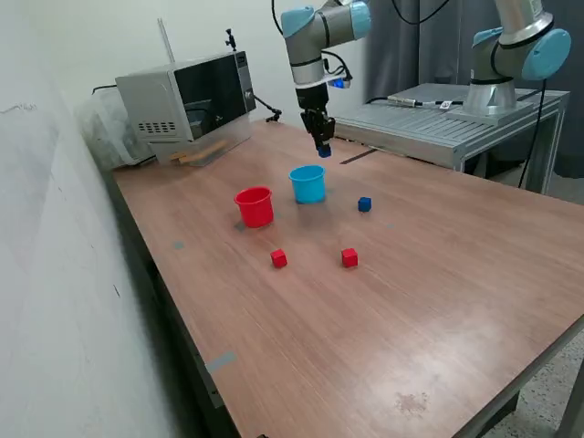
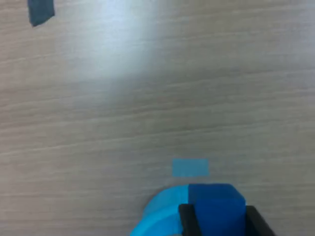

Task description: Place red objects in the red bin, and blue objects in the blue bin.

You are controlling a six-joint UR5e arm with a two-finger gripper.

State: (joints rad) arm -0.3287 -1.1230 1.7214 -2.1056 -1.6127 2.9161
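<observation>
My gripper [image 1: 323, 148] hangs above the light blue cup [image 1: 308, 183] and is shut on a dark blue cube [image 1: 324, 151]. In the wrist view the held blue cube [image 2: 215, 207] sits between the black fingers [image 2: 187, 222], with the light blue cup's rim [image 2: 160, 216] just beneath. The red cup [image 1: 255, 206] stands beside the blue cup, on the exterior view's left. A second dark blue cube [image 1: 364, 204] lies on the table to the exterior view's right of the blue cup. Two red cubes [image 1: 278, 259] [image 1: 349, 258] lie nearer the camera.
A microwave [image 1: 187, 102] stands at the table's back, on the exterior view's left. A second robot arm [image 1: 511, 50] stands on a grey metal platform [image 1: 438, 123] at the back right. Small blue tape marks [image 2: 190, 167] [image 2: 40, 12] are on the wooden tabletop [image 1: 411, 301].
</observation>
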